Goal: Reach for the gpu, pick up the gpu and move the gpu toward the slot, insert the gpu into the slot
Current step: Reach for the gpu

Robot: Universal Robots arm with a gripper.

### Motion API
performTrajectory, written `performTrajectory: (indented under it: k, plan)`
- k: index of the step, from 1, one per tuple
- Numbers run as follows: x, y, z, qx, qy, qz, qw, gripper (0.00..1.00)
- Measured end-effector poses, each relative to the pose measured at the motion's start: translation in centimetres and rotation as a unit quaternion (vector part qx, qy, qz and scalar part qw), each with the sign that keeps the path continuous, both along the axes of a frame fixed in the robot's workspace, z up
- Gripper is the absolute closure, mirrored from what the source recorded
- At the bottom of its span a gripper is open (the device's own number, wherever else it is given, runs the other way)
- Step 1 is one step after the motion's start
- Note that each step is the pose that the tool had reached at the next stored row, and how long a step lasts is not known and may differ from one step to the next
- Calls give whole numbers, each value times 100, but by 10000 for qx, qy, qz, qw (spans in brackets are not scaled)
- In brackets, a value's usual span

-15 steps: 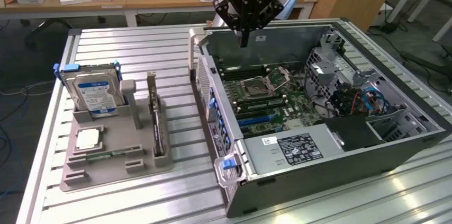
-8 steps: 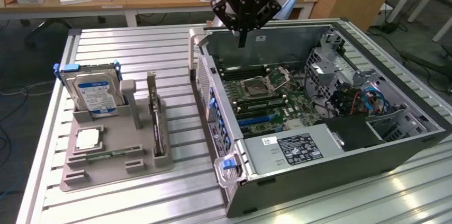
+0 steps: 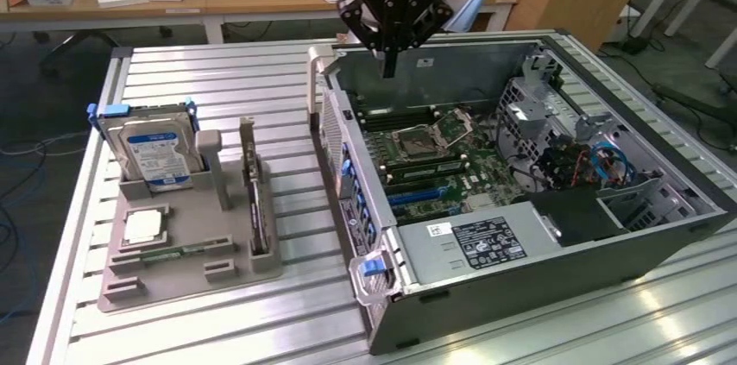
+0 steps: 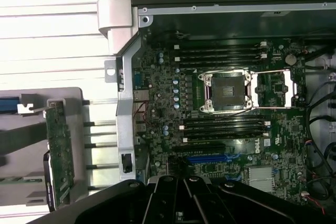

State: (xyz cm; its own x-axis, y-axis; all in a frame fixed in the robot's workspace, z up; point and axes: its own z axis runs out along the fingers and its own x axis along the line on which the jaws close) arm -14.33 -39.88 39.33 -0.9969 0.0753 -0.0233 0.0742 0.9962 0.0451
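The gpu (image 3: 255,201) stands on edge in the grey holder (image 3: 161,283); its long axis runs from the far side to the near side of the exterior view; the claw (image 3: 391,70) hangs closed and empty above the open case (image 3: 519,296), over the motherboard's slot (image 3: 417,196); the card sits well apart, to the exterior view's left.

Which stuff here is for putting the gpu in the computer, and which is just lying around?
For the job:
gpu, standing in the grey holder
slot
gripper, fingers shut, above the computer case

Just lying about:
hard drive
memory stick
processor chip
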Motion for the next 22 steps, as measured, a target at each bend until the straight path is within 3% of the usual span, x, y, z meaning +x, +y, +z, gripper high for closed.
performTrajectory:
  k: [22]
  plan:
    - [-177, 0, 0, 0, 0, 0, 10000, 90]
